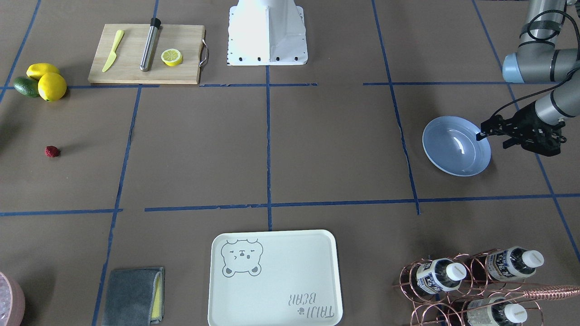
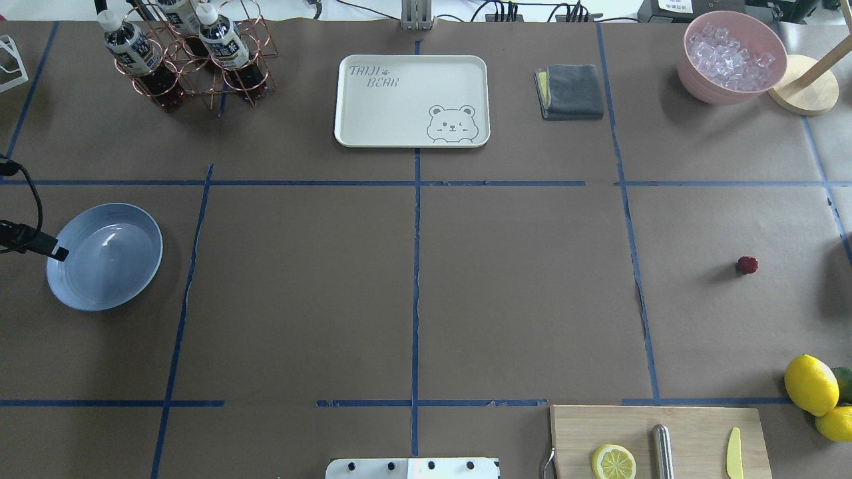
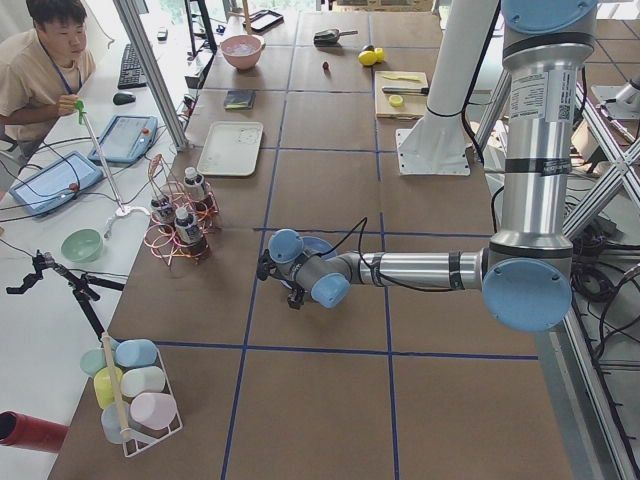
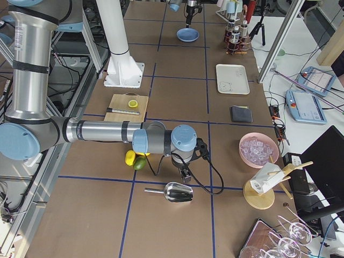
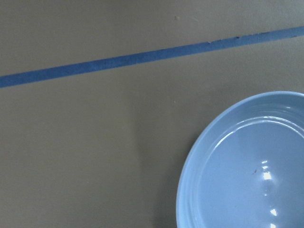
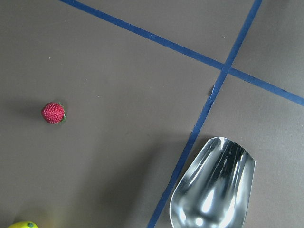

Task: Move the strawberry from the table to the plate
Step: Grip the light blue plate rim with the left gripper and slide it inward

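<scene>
The strawberry (image 1: 52, 151) is a small dark-red berry lying alone on the brown table (image 1: 317, 149), near the lemons; it also shows in the overhead view (image 2: 747, 265) and at the left of the right wrist view (image 6: 53, 113). The light blue plate (image 1: 453, 156) sits empty at the opposite end of the table (image 2: 110, 266). My left gripper (image 1: 493, 139) hangs at the plate's outer rim, fingers apart, holding nothing. My right gripper (image 4: 185, 174) shows only in the right side view, over the table near a metal scoop; it is wide open.
Two lemons (image 1: 52, 86) and an avocado (image 1: 25, 86) lie close to the strawberry. A metal scoop (image 6: 213, 185) lies beyond it. A cutting board (image 1: 145, 54) with knife and lemon half, a bear tray (image 1: 272, 280), a bottle rack (image 1: 471, 285), a cloth (image 2: 571, 91) and an ice bowl (image 2: 729, 56) ring the table.
</scene>
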